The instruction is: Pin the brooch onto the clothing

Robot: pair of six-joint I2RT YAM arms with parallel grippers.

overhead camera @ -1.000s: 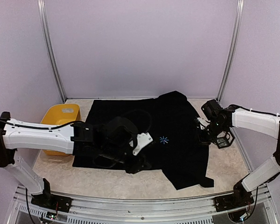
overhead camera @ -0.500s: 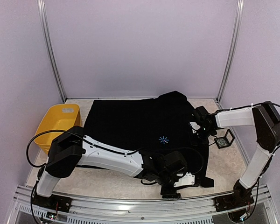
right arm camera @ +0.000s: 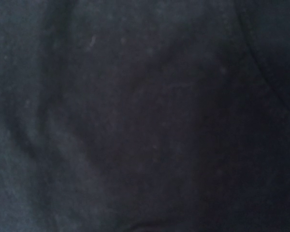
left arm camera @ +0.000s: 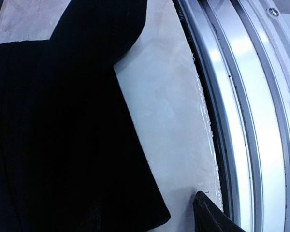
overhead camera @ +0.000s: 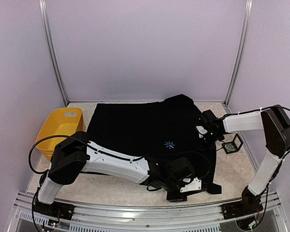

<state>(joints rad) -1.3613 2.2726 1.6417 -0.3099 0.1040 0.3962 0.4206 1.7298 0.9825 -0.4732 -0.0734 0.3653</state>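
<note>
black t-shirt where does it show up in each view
Top external: black T-shirt spread across the centre.
Left wrist: fills the left half, beside bare tabletop.
Right wrist: fills the whole frame.
Shared landmark: the metal rail along the near edge, in top and left wrist only.

On table [overhead camera: 237, 169], centre: clothing [overhead camera: 130, 128], spread flat. On clothing, right of centre: mark [overhead camera: 169, 144]. Left of clothing, just beside: bin [overhead camera: 63, 126]. Right of clothing, on table: frame [overhead camera: 230, 145]. At near hem, right of centre: left gripper [overhead camera: 176, 195]. On right-hand edge of clothing: right gripper [overhead camera: 203, 133]. Before all, along near edge: rail [overhead camera: 135, 212].
</note>
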